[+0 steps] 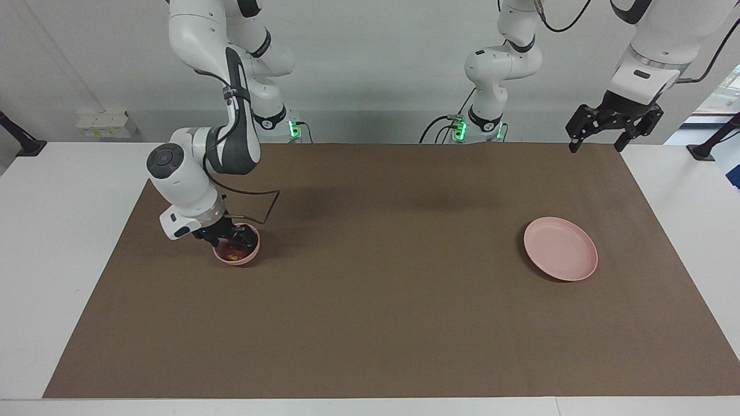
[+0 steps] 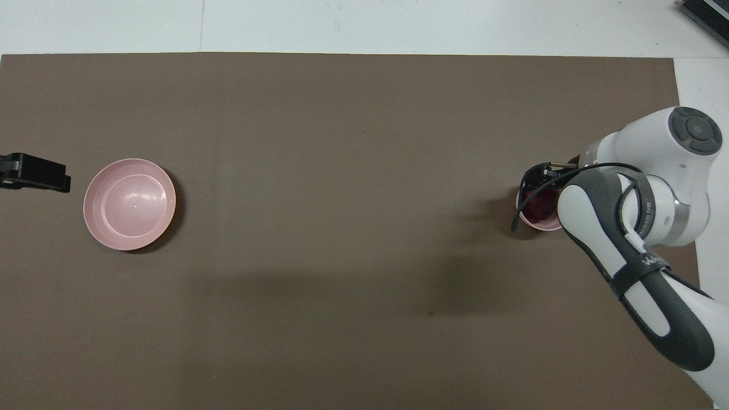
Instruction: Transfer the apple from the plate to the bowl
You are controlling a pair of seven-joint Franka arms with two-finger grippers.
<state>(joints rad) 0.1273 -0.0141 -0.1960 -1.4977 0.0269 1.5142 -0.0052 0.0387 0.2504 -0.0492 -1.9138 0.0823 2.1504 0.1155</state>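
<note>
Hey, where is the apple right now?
The apple sits inside the bowl at the right arm's end of the table, under the right claw.

Even, bright overhead lighting; both views sharp. Soft diffuse arm shadows fall on the matte brown paper-covered worktop (image 1: pixel 370 323). Narrow dark shadow rims the flat pale pink round plate (image 2: pixel 128 203). No glare.

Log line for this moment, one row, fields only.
apple: in bowl | plate: bare | right gripper: down in bowl at apple | left gripper: waiting, raised, open
</note>
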